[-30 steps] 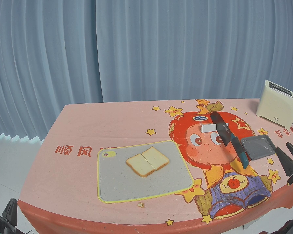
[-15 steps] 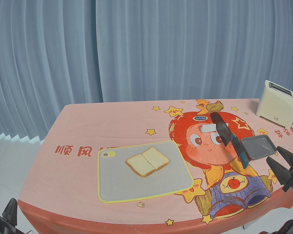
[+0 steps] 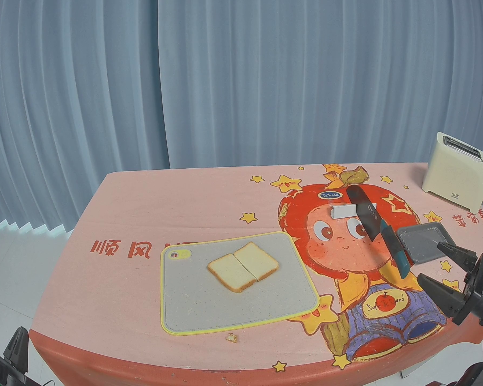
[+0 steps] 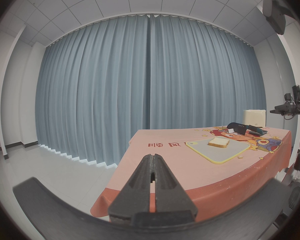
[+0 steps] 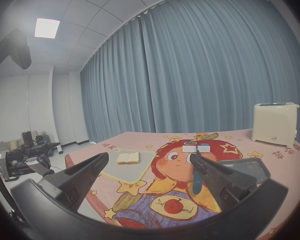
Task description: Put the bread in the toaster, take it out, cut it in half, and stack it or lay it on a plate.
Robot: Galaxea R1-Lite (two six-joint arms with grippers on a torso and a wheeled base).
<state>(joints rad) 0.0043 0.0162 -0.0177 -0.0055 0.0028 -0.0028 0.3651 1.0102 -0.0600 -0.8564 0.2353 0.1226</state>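
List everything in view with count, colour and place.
tablecloth: one, pink, covering table.
cutting board: one, grey, yellow-rimmed, near middle.
bread halves: two, pale, side by side on board.
knife: one, dark blade, teal handle, right of board.
block: one, white, at knife blade.
tray: one, grey, beside knife handle.
toaster: one, cream, far right corner.
crumb: one, tan, before board.
left gripper: one, black, jaws shut, off near left corner.
right gripper: one, black, jaws open, by tray.
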